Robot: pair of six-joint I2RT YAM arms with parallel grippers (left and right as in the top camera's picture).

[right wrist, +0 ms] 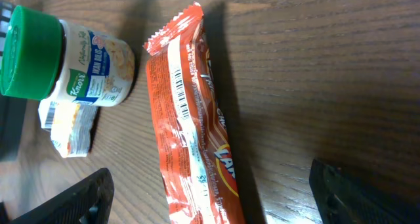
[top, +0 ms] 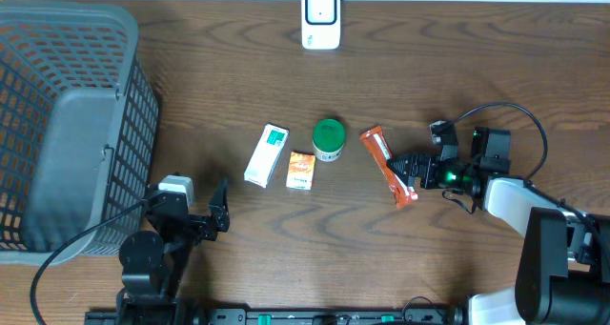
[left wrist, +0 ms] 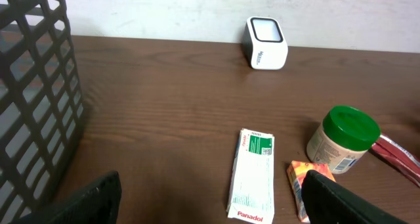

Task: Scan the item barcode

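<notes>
A red-orange snack bar wrapper [top: 388, 165] lies flat right of centre, its barcode [right wrist: 184, 96] facing up in the right wrist view. My right gripper [top: 412, 171] is open, its fingers standing on either side of the bar's [right wrist: 197, 145] lower end without closing on it. The white barcode scanner [top: 321, 17] stands at the table's far edge, also in the left wrist view [left wrist: 266, 43]. My left gripper [top: 214, 215] is open and holds nothing near the front left, facing a white Panadol box [left wrist: 251, 175].
Mid-table lie the Panadol box [top: 266, 154], a small orange box [top: 301, 170] and a green-lidded jar [top: 329, 139]. A large grey mesh basket [top: 124, 20] fills the left side. The jar [right wrist: 65, 63] is close beside the bar's upper end.
</notes>
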